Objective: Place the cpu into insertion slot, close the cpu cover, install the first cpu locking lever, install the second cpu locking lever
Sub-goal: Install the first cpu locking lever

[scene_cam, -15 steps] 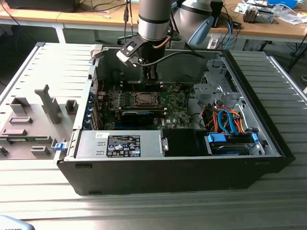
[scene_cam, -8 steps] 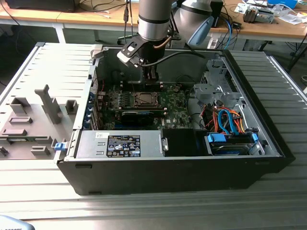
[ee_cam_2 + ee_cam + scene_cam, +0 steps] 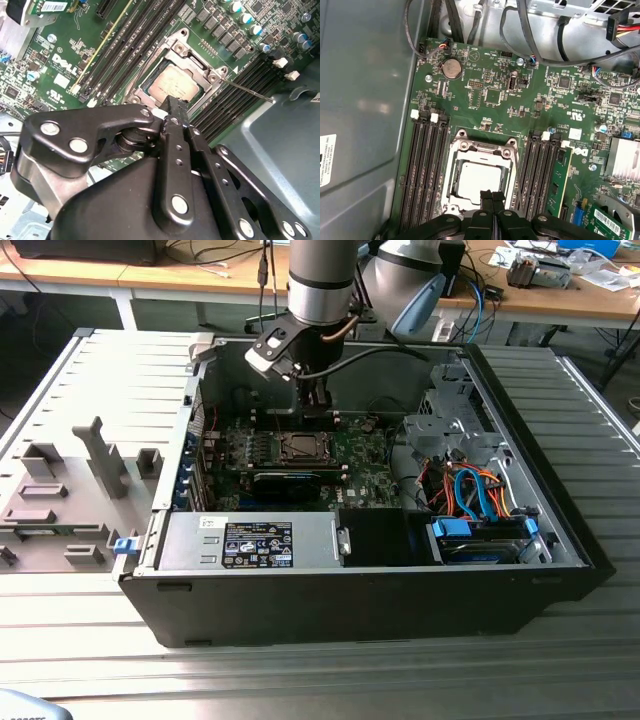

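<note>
Jaws are pressed together with nothing between them, their fingertips [image 3: 487, 199] hanging just above the near edge of the socket in both wrist views.

Directly beyond them the cpu [image 3: 172, 85] lies flat in the insertion slot [image 3: 453, 186], pale metal face up. The cpu cover [image 3: 485, 151] appears to lie down over it, its square window framing the chip, though I cannot tell whether it is pressed fully home. A thin locking lever [image 3: 247, 91] juts out from one corner of the socket across the memory slots [image 3: 425, 170], so it looks unlatched.

My judgement on handling:
- **Chip:** it looks light and rigid, with a smooth face that would be slippery. The contacts beneath it are delicate, so any hold belongs on two opposite edges, never as a push on one corner.
- **Cover:** it looks like thin, stiff sheet metal on a hinge, easy to swing but easy to bend if pushed off-centre.
- **Lever:** it looks like springy steel wire and would resist near the end of its travel. It is best pressed near its free end.

Farther out is the green motherboard [image 3: 490, 85]. In the exterior view the arm [image 3: 322, 280] reaches down into the open computer case [image 3: 330, 610], which rests on a ribbed metal tabletop [image 3: 560, 660].
</note>
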